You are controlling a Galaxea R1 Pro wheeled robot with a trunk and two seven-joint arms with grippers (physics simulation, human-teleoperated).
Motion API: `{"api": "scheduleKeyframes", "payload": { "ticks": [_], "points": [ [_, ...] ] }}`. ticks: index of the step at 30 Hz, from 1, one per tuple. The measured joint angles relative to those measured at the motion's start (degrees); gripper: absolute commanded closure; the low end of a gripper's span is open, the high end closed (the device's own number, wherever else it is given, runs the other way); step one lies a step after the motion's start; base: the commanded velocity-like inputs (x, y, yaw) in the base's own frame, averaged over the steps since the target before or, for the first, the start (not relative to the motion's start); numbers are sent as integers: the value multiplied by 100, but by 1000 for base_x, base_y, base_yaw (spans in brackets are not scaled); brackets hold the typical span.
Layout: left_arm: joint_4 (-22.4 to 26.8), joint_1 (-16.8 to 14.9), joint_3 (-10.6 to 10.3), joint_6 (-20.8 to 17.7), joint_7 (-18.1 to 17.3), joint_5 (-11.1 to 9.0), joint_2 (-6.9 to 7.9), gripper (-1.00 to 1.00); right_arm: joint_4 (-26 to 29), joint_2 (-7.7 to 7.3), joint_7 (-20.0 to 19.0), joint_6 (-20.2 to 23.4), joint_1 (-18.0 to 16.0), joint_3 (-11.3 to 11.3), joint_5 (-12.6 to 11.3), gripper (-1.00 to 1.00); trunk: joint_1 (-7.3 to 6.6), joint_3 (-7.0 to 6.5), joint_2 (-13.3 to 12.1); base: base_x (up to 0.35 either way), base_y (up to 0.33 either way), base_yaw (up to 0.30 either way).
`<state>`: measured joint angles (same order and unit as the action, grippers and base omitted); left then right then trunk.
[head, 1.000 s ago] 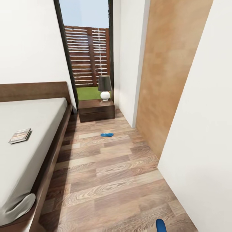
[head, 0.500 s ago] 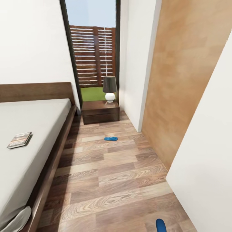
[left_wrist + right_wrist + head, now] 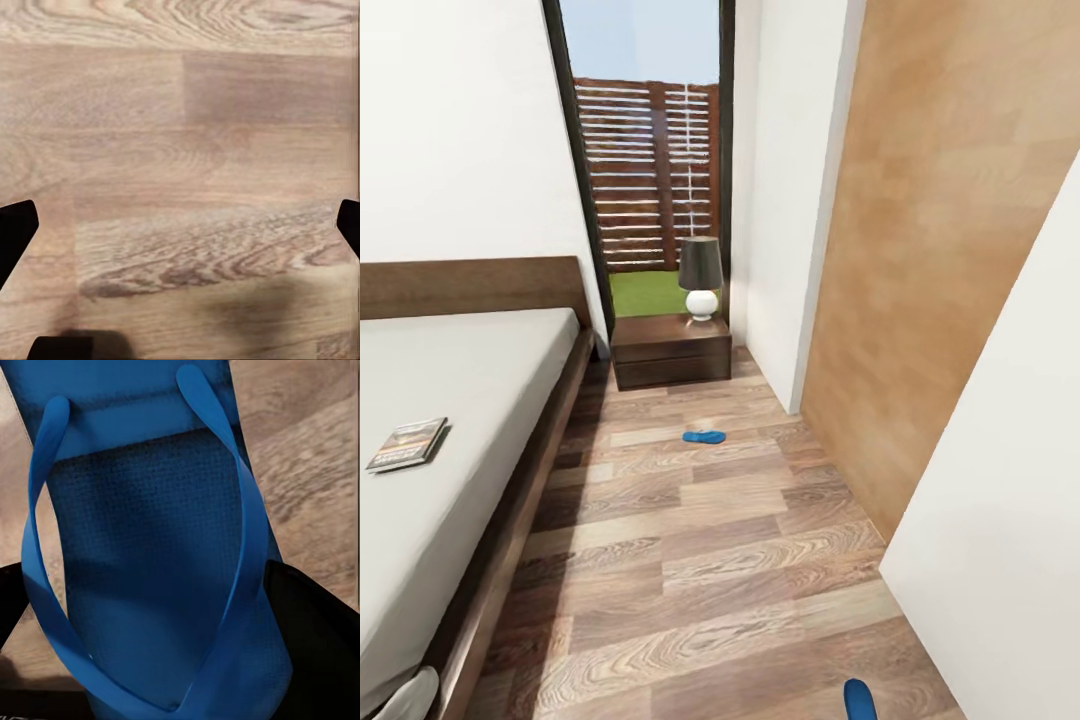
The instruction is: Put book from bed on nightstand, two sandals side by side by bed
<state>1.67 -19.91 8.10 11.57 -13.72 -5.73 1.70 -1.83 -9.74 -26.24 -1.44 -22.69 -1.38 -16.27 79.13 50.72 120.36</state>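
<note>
I'm looking down a narrow strip of wood-plank floor (image 3: 700, 560) between the bed (image 3: 470, 400) and the white wall, with the nightstand (image 3: 670, 350) and its lamp (image 3: 700, 275) at the far end by the tall window. The book (image 3: 406, 444) lies on the mattress, near the bed's floor-side edge. One sandal (image 3: 703, 436) lies on the floor, short of the nightstand; the other sandal (image 3: 150, 555) hangs in my right gripper (image 3: 161, 652) — its sole sits between the dark jaws, which look closed on it, straps facing the camera. My worry is that this soft, floppy thing slips or twists out as the base rolls, or that I set it down well apart from its mate rather than side by side. The left gripper (image 3: 180, 225) points straight down at bare planks, jaws spread wide, nothing between them.
</note>
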Motion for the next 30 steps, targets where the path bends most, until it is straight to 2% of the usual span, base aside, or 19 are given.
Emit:
{"api": "scheduleKeyframes", "payload": {
  "ticks": [19, 30],
  "points": [
    [2, 1, 4, 1, 0, 0, 2, -100, 0, 1, 1, 0, 0, 2, 2, 100, 0, 0, 0, 294, -98, 20],
    [1, 1, 3, 1, 0, 0, 4, -100, 0, 3, 1, 0, -1, -1, 1, 100, 3, 12, 0, 34, -1, 208]
  ]
}}
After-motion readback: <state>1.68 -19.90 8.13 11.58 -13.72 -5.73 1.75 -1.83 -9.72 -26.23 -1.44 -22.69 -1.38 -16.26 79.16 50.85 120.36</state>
